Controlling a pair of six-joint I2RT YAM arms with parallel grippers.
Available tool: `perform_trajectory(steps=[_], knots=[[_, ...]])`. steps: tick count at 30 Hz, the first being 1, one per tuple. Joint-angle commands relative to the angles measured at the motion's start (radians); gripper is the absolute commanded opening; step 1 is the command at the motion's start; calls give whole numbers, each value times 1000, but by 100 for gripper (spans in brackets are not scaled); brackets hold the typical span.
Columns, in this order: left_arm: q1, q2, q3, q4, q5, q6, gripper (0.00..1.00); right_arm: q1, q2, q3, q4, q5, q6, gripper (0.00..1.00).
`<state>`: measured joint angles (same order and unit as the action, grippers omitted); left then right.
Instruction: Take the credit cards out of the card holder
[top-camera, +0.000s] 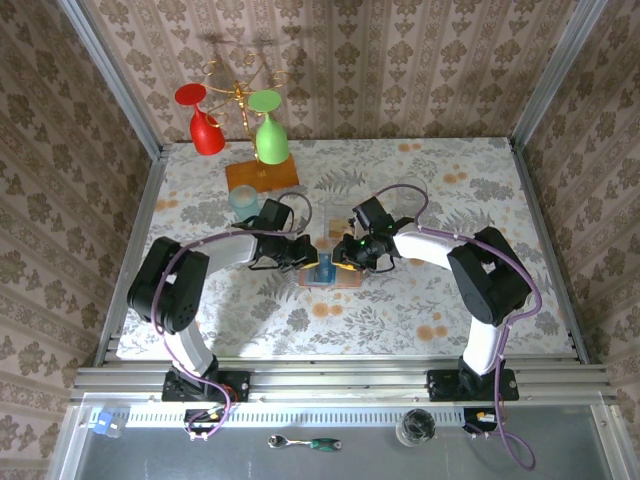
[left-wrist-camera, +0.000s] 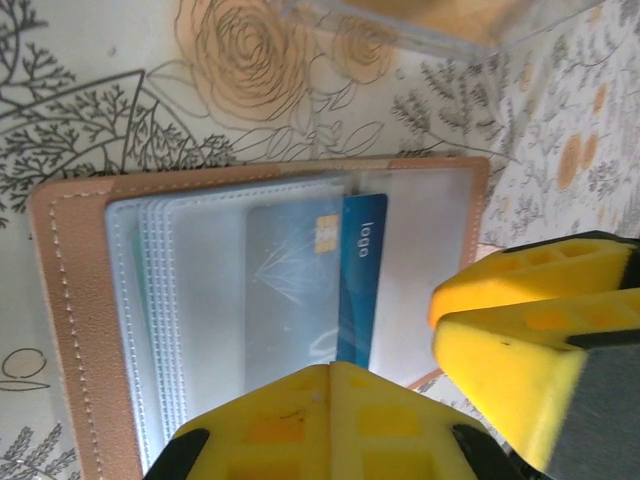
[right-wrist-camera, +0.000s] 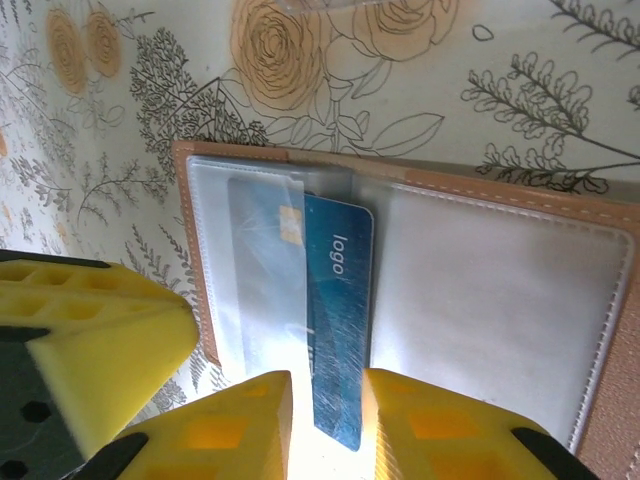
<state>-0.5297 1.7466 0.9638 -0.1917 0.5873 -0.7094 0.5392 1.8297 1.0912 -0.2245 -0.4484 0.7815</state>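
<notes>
The card holder (top-camera: 335, 277) lies open on the flowered table, its tan leather rim (left-wrist-camera: 75, 300) around clear sleeves. A blue credit card (right-wrist-camera: 340, 300) marked "logo" sticks halfway out of a sleeve (left-wrist-camera: 290, 290), its chip under the plastic. My left gripper (left-wrist-camera: 335, 368) is shut, tips together at the sleeve's near edge, nothing visible between them. My right gripper (right-wrist-camera: 327, 385) stands slightly open, and the exposed strip of the blue card (left-wrist-camera: 362, 270) runs between its fingers. The right gripper's fingers (left-wrist-camera: 520, 330) also show beside the holder's right edge in the left wrist view.
A rack with a red glass (top-camera: 205, 128) and a green glass (top-camera: 270, 138) stands on an orange base (top-camera: 262, 172) at the back left. A clear tumbler (top-camera: 243, 200) stands behind my left gripper, and a clear box (top-camera: 405, 195) just behind the holder.
</notes>
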Motion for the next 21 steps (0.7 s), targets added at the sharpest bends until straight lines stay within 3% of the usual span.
perform_trajectory(steps=[1,21], knots=[[0,34,13,-36,-15,30,0,-2,-2,-7,13,-8,2,26],[2,8,-2,-41,-54,31,1,-4,51,-2,43,-44,14,27]])
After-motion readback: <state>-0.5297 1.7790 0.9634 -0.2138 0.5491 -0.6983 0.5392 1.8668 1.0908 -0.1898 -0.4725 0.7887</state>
